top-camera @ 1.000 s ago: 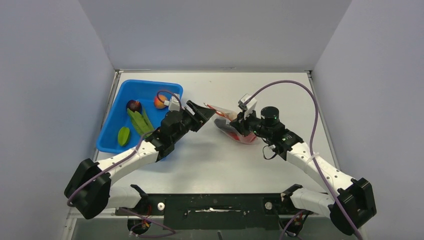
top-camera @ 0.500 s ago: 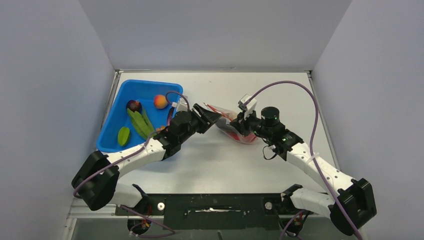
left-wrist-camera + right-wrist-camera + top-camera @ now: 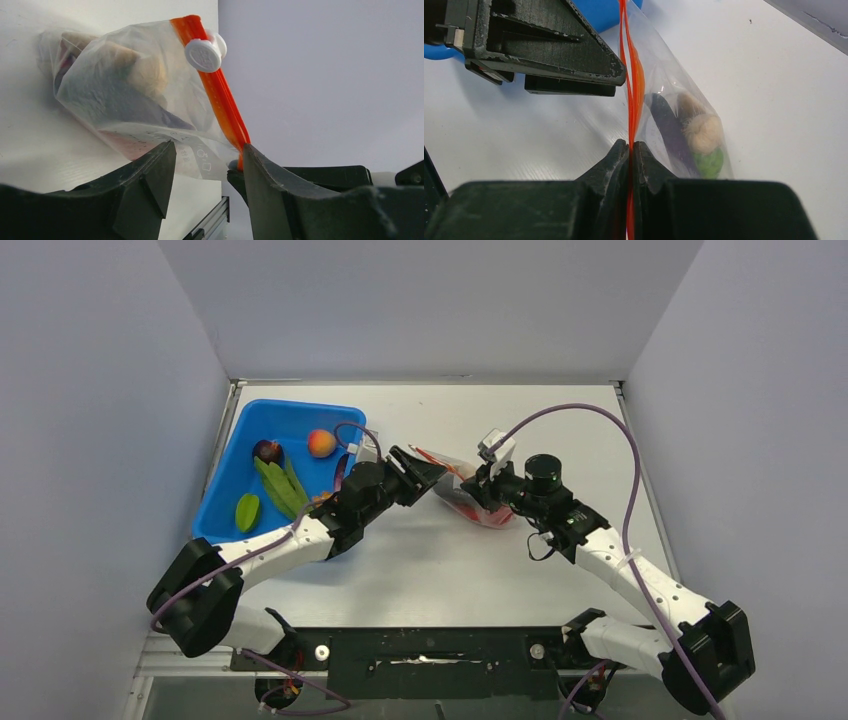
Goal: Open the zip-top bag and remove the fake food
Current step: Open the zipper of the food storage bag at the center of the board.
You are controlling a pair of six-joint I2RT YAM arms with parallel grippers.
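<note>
Shifted right since a second ago, left gripper (image 3: pixel 425 471) has fingers part open beside the bag's (image 3: pixel 125 95) zipper; right gripper (image 3: pixel 630 147) is clenched on its strip (image 3: pixel 636 85).

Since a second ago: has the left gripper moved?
Yes. The left gripper has shifted right, away from the blue bin and up to the zip-top bag.

The right gripper (image 3: pixel 630 150) clamped the orange zipper strip (image 3: pixel 634 85) of the clear bag (image 3: pixel 659 70), held edge-up over the white table (image 3: pixel 774 100). Inside lay a dark purple piece (image 3: pixel 669 131), a tan one (image 3: pixel 702 132) and a green one (image 3: pixel 710 162). The left gripper's (image 3: pixel 596 75) black fingers reached in just beside the strip, with a blue tray (image 3: pixel 606 11) behind.
</note>
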